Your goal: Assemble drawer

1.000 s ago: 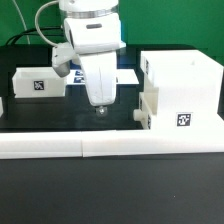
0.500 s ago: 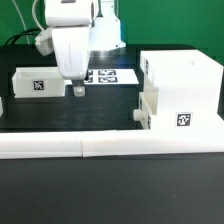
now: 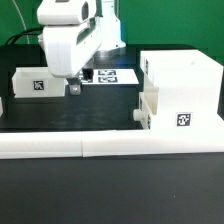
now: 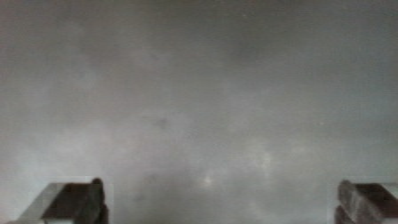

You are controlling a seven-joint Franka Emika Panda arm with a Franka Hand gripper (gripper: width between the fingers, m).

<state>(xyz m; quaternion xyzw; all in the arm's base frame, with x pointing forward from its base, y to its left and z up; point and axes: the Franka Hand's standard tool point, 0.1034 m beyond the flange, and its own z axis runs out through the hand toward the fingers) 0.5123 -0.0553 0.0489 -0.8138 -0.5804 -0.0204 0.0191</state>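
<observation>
Tray (image 3: 38, 84) just beside spread-fingered gripper (image 3: 75, 91)

I'm watching the wrist feed and it's pretty much just showing a soft grey blur across the whole picture, too out of focus for me to tell what surface it is. The gripper (image 4: 217, 205) is poking in with its two dark fingers (image 4: 75, 203) sitting wide apart, plain grey blur showing between them.
</observation>
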